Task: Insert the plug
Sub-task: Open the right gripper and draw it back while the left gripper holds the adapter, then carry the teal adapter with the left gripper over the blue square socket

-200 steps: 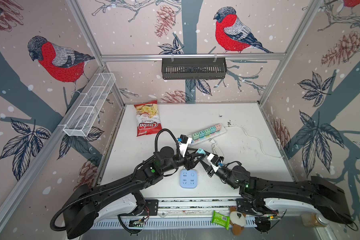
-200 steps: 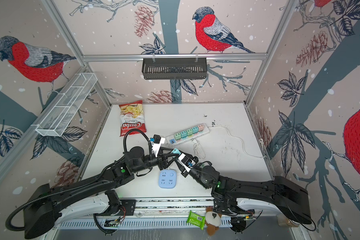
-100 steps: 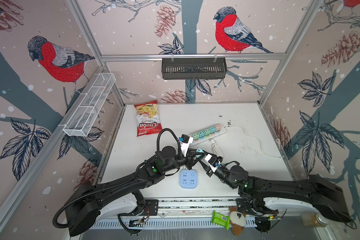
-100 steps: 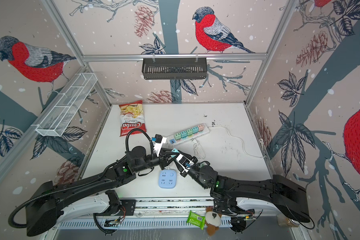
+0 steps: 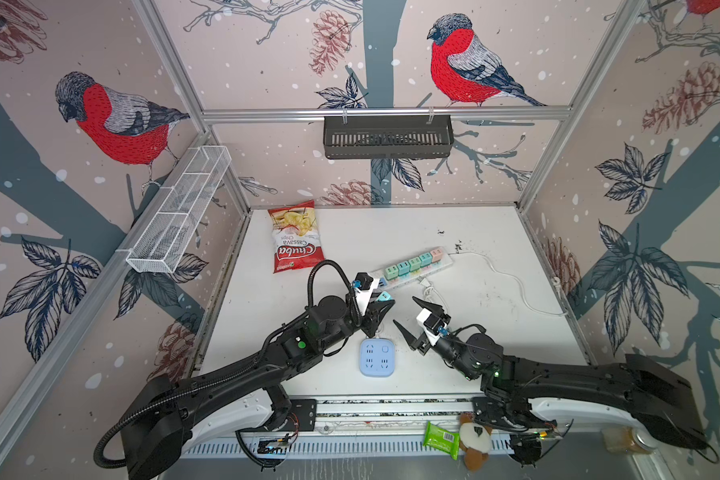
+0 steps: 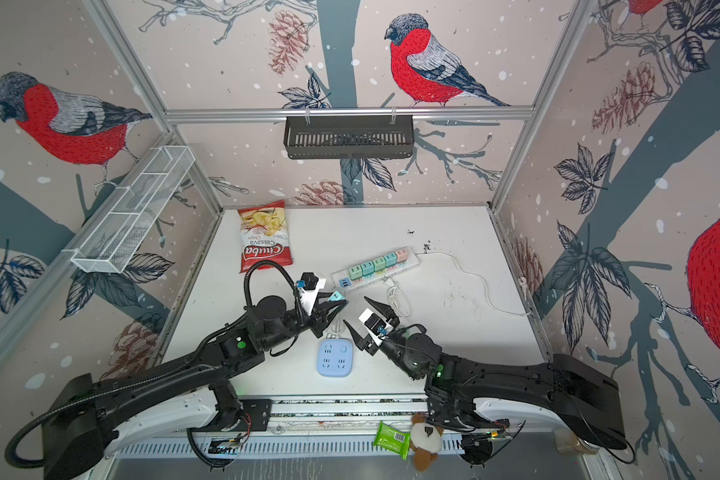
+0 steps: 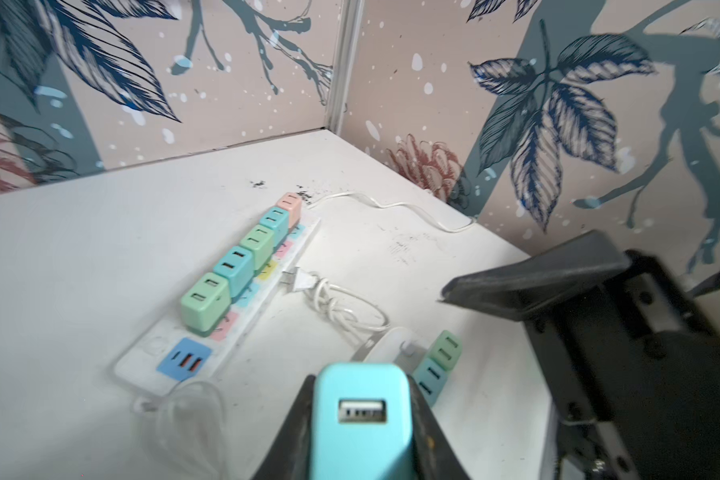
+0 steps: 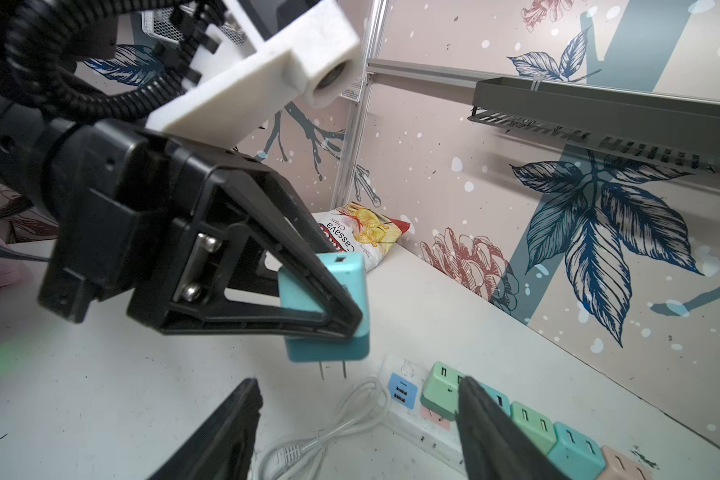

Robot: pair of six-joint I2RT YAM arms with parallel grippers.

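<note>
White table point(image 5: 391, 232): left end effector point(image 5: 384, 304) grips plug point(image 7: 362, 415), right end effector point(image 5: 405, 310) spread

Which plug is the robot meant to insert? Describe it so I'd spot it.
Find the long white power strip mid-table. Off its near end, the left gripper holds a teal USB charger in the air. Unlike the coloured chargers seated in the strip, its two prongs hang bare.

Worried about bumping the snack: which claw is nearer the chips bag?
Left. In a top view the left claw, shut on the teal plug, sits frontward and right of the chips bag; the open right claw lies farther right, beyond it.
</note>
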